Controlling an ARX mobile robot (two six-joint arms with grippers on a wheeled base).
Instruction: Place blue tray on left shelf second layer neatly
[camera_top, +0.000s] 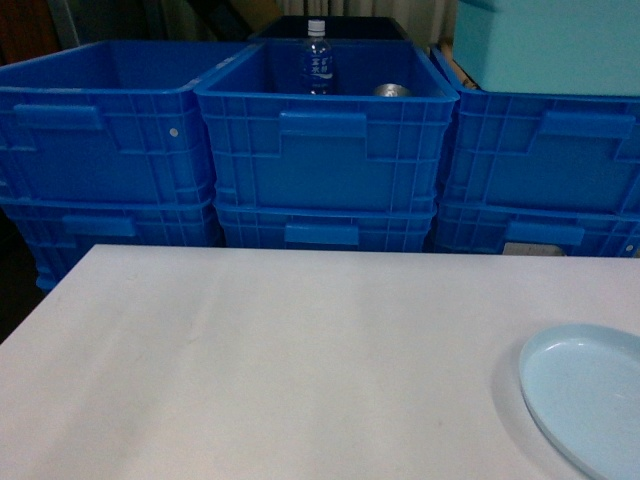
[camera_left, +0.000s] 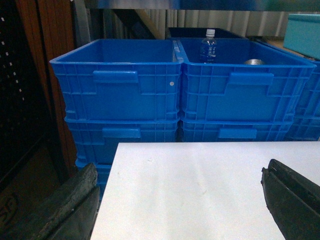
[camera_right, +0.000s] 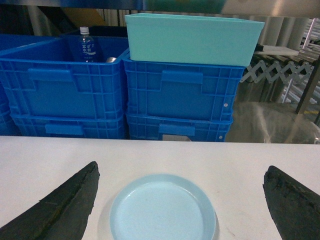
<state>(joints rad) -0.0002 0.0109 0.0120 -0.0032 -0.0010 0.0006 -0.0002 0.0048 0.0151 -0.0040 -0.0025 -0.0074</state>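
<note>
The pale blue tray (camera_top: 585, 400) lies flat on the white table (camera_top: 270, 370) at the front right corner, cut off by the frame edge. In the right wrist view the blue tray (camera_right: 162, 210) sits between and below the wide-spread black fingers of my right gripper (camera_right: 181, 200), which is open and not touching it. My left gripper (camera_left: 180, 200) is open too, above the table's left edge, with nothing between its fingers (camera_left: 70, 207). Neither gripper appears in the head view. The left shelf is out of view.
Stacked dark-blue ribbed crates (camera_top: 325, 150) line the far side of the table. The middle crate holds a water bottle (camera_top: 317, 58) and a metal can (camera_top: 392, 91). A teal box (camera_top: 550, 45) rests on the right crate. A dark wooden panel (camera_left: 35, 90) stands at the left.
</note>
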